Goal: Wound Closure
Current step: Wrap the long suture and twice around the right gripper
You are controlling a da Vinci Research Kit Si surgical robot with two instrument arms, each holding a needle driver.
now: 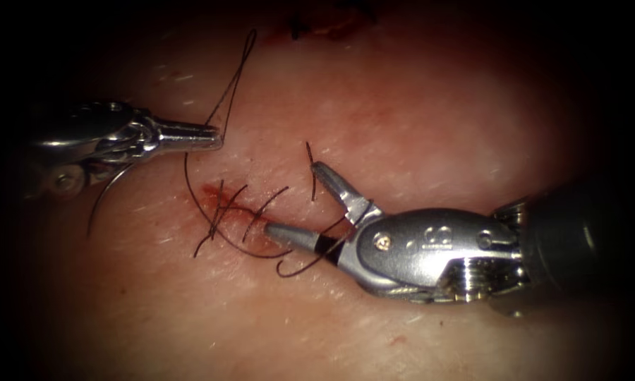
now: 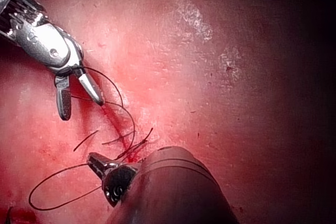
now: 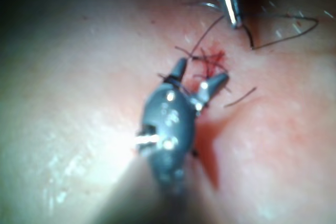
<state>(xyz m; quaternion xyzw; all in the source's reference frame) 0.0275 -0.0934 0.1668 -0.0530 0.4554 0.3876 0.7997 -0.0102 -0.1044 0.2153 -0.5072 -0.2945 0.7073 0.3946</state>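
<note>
Pale tissue is spread under everything, with a stitched cut reddened by fluid. Thread is pinched in the clenched left tool. The right tool is gaping wide over the stitches, nothing held. A curved needle can be made out beneath the left tool.

You're at a surgical training bench, not an operating room. What gives it away: a slab of pork-belly tissue with pale skin and stray bristles, a short stitched cut stained with red fluid, black thread trailing loose across it, and two slim metal robot tools, left tool and right tool, working over it.
</note>
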